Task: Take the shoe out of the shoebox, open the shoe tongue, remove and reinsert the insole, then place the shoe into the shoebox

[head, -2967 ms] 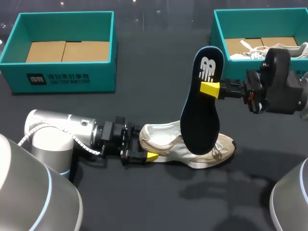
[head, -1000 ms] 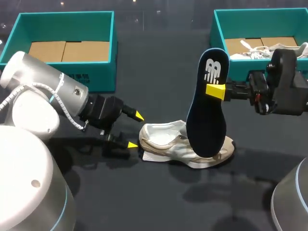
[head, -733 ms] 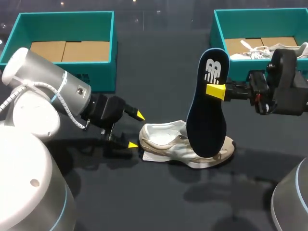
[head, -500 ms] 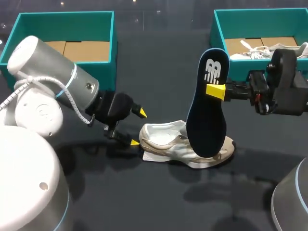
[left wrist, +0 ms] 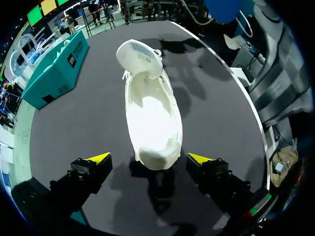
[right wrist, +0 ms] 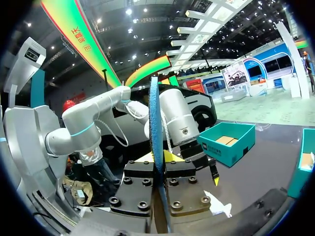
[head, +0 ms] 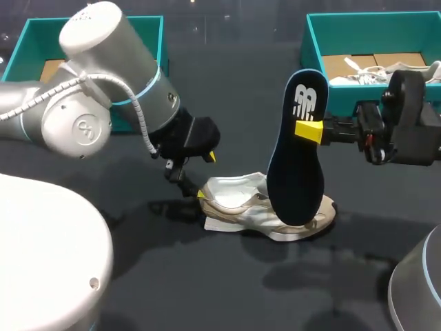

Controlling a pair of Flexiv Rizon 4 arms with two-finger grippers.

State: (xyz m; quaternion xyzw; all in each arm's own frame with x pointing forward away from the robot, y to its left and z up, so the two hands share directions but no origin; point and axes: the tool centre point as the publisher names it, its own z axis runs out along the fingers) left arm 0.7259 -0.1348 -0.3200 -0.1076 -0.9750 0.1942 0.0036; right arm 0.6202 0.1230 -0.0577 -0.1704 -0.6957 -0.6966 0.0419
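Dark table (head: pixel 227 296) under everything. Coming in from the left side, bulky grey left arm (head: pixel 103 89), bent down toward the table's middle and hiding part of the left shoebox (head: pixel 27 41), teal, at the far left corner, brown cardboard on its floor. From the right side, right arm (head: pixel 406 127), stretched level above the table, in front of the right shoebox (head: pixel 365 31), also teal, at the far right corner, with a second white shoe (head: pixel 372 76) lying inside. At the table's middle, outside both boxes, cream-white shoe (head: pixel 241 207), standing on its sole, heel toward the left arm, tongue lifted at the far end, opening bare and pale. Above its forepart, dark blue insole (head: pixel 296 158), held upright, white-marked heel end up, toe end down against or just in front of the shoe; contact impossible to tell. Right claw (head: pixel 308 129) clamped on the insole near its upper end, fingers pressing both faces. Left claw (head: pixel 205 176) spread wide, holding nothing, yellow tips still above the shoe's heel, not around it.
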